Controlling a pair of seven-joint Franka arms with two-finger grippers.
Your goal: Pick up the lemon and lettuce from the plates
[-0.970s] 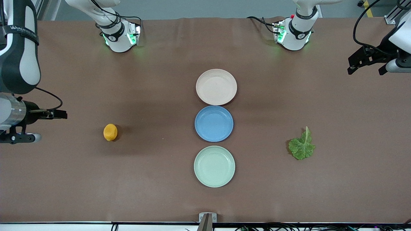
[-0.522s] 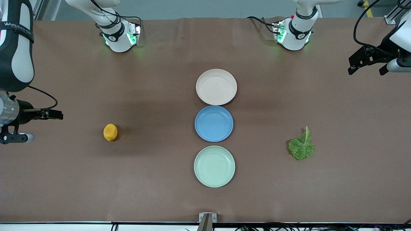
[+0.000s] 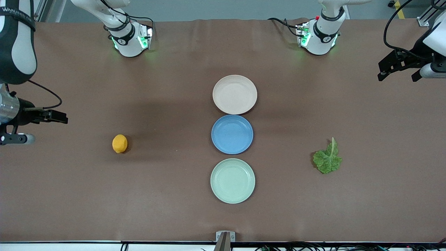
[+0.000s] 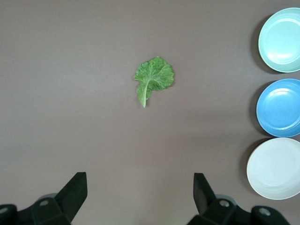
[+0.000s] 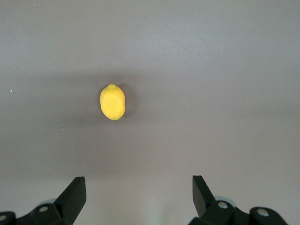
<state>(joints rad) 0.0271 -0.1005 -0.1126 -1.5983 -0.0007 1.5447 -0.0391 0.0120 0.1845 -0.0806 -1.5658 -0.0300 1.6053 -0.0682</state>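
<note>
small oval yellow lemon (image 3: 119, 143) sits on the bare brown table toward the right arm's end, crinkled green lettuce leaf (image 3: 327, 159) toward the left arm's end, both well apart from the round matte beige-pink plate (image 3: 235, 94) and pale green plate (image 3: 232, 181). right gripper (image 5: 139, 197) and left gripper (image 4: 140, 194) both hang wide open over the table

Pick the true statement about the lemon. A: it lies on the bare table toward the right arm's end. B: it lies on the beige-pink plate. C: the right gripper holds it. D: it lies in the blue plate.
A: the lemon sits alone on the table, apart from all the plates, and the right gripper is open with nothing in it.
</note>
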